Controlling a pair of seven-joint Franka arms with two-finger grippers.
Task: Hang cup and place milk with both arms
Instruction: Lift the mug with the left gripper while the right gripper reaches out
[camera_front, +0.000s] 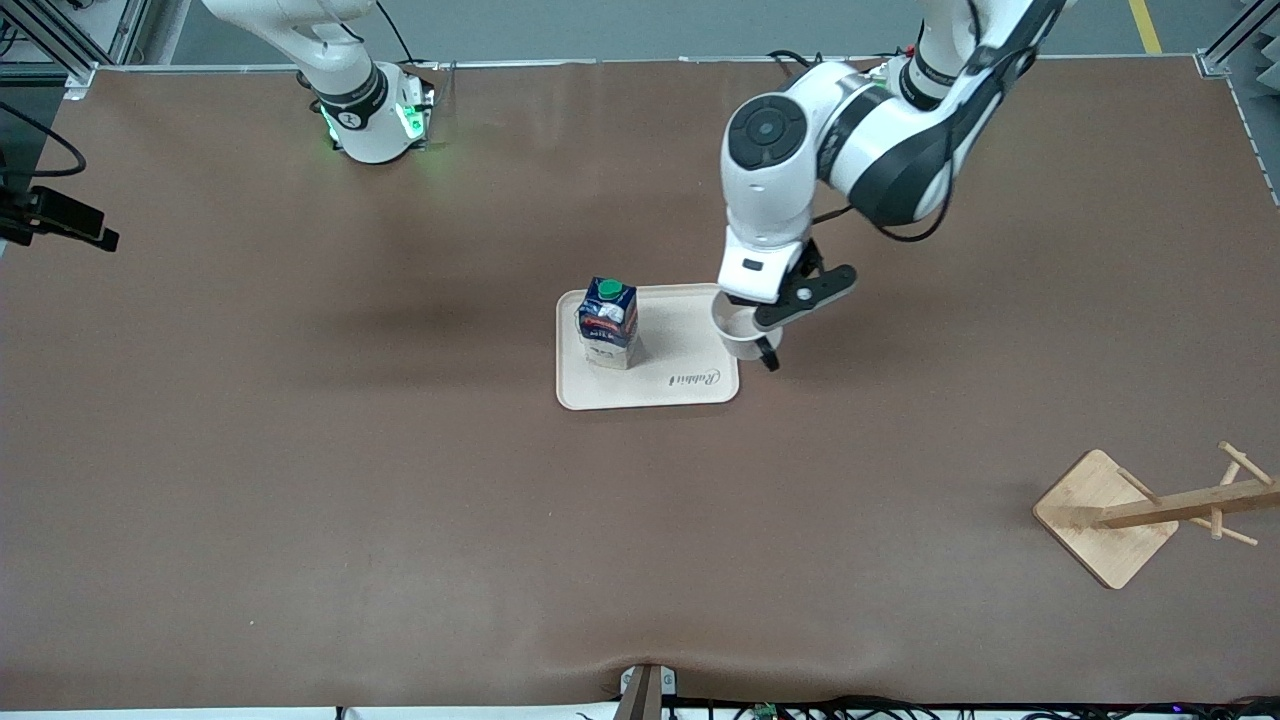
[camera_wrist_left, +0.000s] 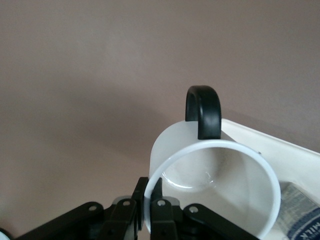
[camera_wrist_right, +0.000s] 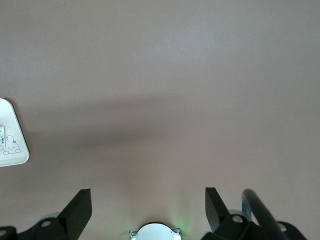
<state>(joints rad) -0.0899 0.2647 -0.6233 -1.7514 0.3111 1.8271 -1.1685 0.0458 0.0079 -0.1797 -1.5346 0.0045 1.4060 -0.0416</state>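
The cup (camera_front: 742, 337) is a white mug with a black handle (camera_wrist_left: 203, 110). It is at the edge of the cream tray (camera_front: 690, 390) on the side toward the left arm's end. It is lifted, not resting there. My left gripper (camera_front: 737, 318) is shut on the cup's rim, one finger inside and one outside, as the left wrist view (camera_wrist_left: 148, 197) shows. The smiley face is hidden. The milk (camera_front: 608, 322), a dark-blue carton with a green cap, stands upright on the tray and shows in the left wrist view (camera_wrist_left: 300, 210). My right gripper (camera_wrist_right: 148, 210) is open and empty, high over bare table by its own base.
A wooden cup rack (camera_front: 1150, 510) with pegs stands near the front camera toward the left arm's end. The tray's corner shows in the right wrist view (camera_wrist_right: 12, 145). The black device (camera_front: 60, 215) at the table's edge on the right arm's end is my right gripper.
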